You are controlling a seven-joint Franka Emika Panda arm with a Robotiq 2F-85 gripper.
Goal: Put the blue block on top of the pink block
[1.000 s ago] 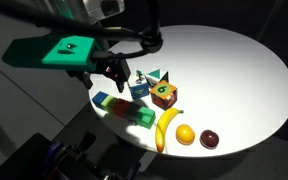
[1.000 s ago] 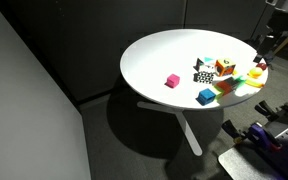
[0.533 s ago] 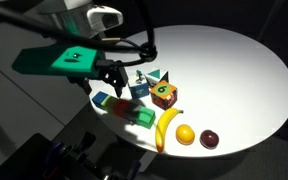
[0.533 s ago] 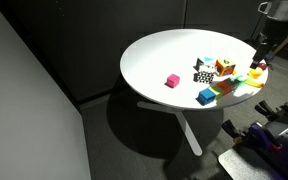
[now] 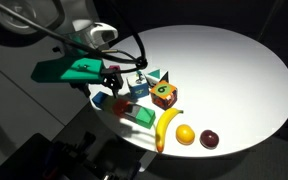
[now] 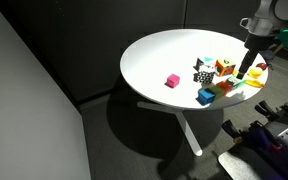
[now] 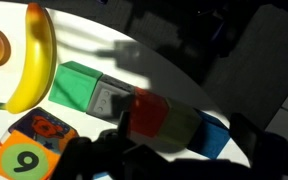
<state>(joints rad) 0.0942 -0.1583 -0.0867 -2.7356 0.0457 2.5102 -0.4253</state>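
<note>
The blue block [image 6: 205, 96] lies near the table's front edge, at the end of a row of coloured blocks [image 6: 227, 87]. It also shows in the wrist view [image 7: 214, 135], beside a yellow-green and a red block. The pink block [image 6: 171, 81] sits alone further in on the white table; I can see it in the exterior view from the robot's side but not in the wrist view. My gripper [image 5: 112, 82] [image 6: 243, 72] hangs open and empty well above the row of blocks. In the wrist view [image 7: 184, 140] its dark fingers stand either side of the red, yellow-green and blue blocks.
On the round white table [image 5: 234, 60] lie a banana [image 5: 167, 127], an orange [image 5: 185, 134], a dark plum [image 5: 210, 139], an orange cube with a number [image 5: 165, 94], a teal triangular block [image 5: 165, 75] and a pictured cube [image 5: 141, 88]. The table edge is close.
The arm has swung in over the table and lowered toward the row of blocks. The gripper stays open; no block has moved.
</note>
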